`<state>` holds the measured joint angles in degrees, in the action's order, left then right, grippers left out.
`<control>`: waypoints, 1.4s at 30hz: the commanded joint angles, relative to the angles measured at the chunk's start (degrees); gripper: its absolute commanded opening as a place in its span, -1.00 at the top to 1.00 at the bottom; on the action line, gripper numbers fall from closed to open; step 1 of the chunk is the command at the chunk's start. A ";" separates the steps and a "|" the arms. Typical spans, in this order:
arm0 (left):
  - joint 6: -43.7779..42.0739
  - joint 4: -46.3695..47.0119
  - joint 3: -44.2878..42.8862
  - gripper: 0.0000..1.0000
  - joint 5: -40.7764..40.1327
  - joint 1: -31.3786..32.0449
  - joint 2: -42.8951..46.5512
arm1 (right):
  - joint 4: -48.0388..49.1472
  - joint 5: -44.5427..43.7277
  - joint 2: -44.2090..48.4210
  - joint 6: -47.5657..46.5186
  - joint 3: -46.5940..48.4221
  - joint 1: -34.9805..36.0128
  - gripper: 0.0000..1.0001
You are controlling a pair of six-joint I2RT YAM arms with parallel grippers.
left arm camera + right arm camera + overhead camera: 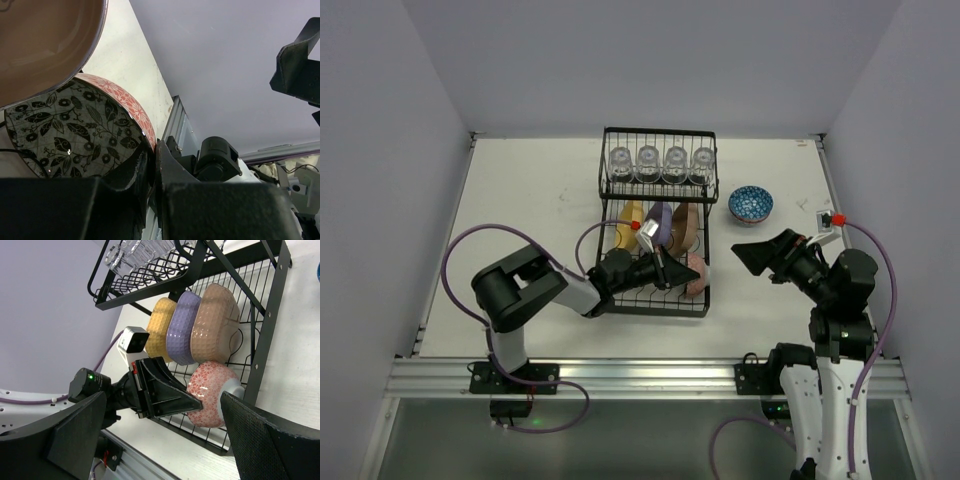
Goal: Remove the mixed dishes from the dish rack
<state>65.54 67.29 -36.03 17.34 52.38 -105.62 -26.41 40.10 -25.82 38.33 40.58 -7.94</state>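
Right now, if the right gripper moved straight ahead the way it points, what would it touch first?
Probably the red flowered bowl in the dish rack, which the left gripper holds by the rim. The rack's side bar may come first; depth is unclear.

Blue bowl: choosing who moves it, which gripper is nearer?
Right. The right gripper hangs just short of the blue bowl; the left gripper is in the dish rack, gripping the pink bowl.

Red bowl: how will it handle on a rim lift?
The red bowl looks glazed ceramic: likely stiff, heavyish, breakable. Glossy glaze: the left end effector may slip on the rim. Pinched at one edge, it may swing into the brown bowl.
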 commanded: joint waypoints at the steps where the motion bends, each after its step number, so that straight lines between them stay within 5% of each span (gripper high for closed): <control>1: 0.38 28.95 -3.34 1.00 1.46 -0.35 2.17 | 0.13 1.39 -0.10 -0.80 2.58 -0.23 -0.94; 42: 17.69 39.76 -6.06 1.00 -7.94 -0.35 0.86 | 1.36 3.32 1.13 0.79 2.49 -0.23 -0.94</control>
<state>74.85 66.87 -38.65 13.74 52.58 -107.44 -26.26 41.65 -25.30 38.57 40.60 -7.94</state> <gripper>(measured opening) 0.093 0.974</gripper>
